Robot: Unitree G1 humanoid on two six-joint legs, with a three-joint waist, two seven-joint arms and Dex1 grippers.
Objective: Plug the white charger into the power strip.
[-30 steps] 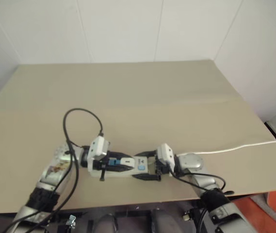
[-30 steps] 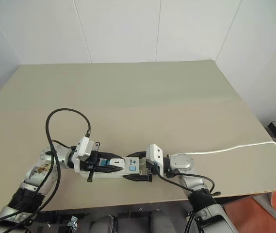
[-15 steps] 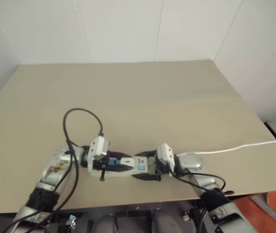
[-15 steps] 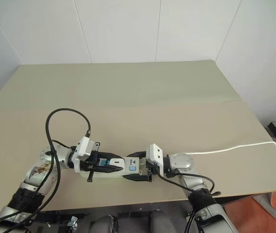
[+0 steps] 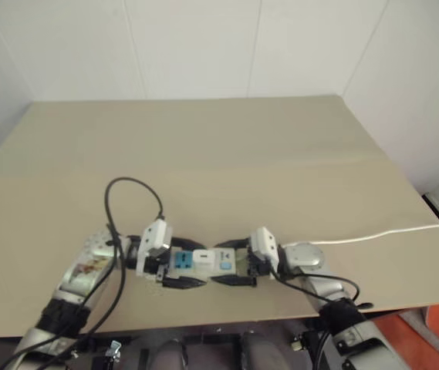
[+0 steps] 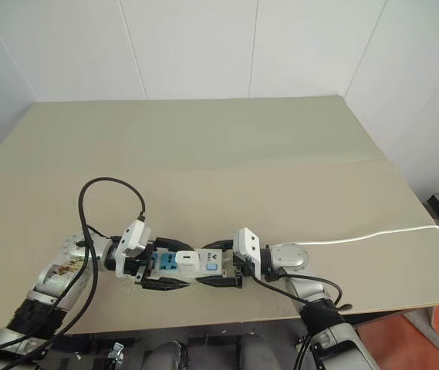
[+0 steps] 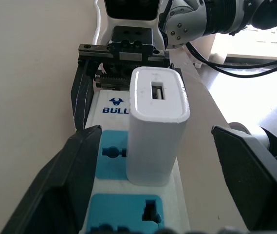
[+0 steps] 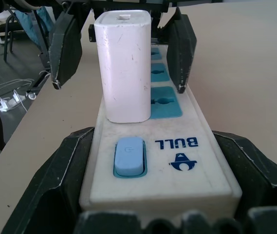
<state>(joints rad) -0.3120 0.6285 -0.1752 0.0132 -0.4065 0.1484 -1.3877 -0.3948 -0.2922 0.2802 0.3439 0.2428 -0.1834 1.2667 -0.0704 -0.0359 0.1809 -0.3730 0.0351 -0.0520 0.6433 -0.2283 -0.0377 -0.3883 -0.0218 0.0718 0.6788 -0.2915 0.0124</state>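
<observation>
The power strip (image 6: 211,267) lies near the table's front edge, and the white charger (image 6: 186,260) stands upright in the socket beside its blue switch (image 8: 128,156). My left gripper (image 6: 182,264) is open. Its fingers (image 7: 65,185) flank the charger with a clear gap on each side and touch nothing. From the opposite side, my right gripper (image 6: 211,265) is shut on the strip's switch end, its fingers (image 8: 46,185) pressed against both long sides. Two blue sockets (image 7: 128,214) on the left gripper's side hold nothing.
The strip's white cord (image 6: 373,233) trails over the tan table (image 6: 219,154) to its right edge. A black cable (image 6: 107,185) loops up from my left wrist. The table's front edge runs just below both grippers. White walls stand behind the table.
My left gripper has opened and let go of the white charger, which stays upright in its socket. The right gripper and the strip have not moved.
</observation>
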